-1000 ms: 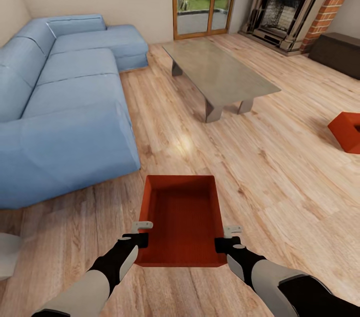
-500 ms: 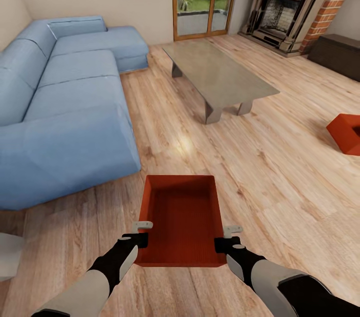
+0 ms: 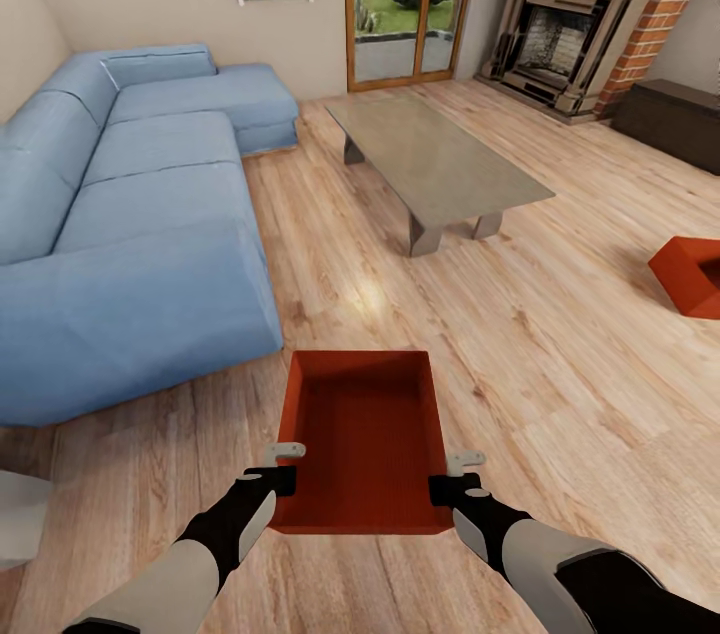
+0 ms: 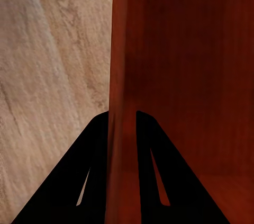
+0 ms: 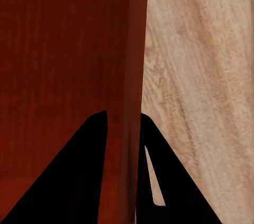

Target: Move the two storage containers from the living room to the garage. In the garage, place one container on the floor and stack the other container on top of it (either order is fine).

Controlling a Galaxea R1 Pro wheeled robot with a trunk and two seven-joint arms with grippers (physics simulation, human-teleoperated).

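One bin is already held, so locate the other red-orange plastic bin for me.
In the head view the second red-orange open-topped plastic bin sits on the light wood plank floor at the right edge, cut off by the frame, right of the grey low table.

Right tool [image 5: 123, 128] clamped astride red container wall [image 5: 63, 49], wood floor [image 5: 201, 75] beside
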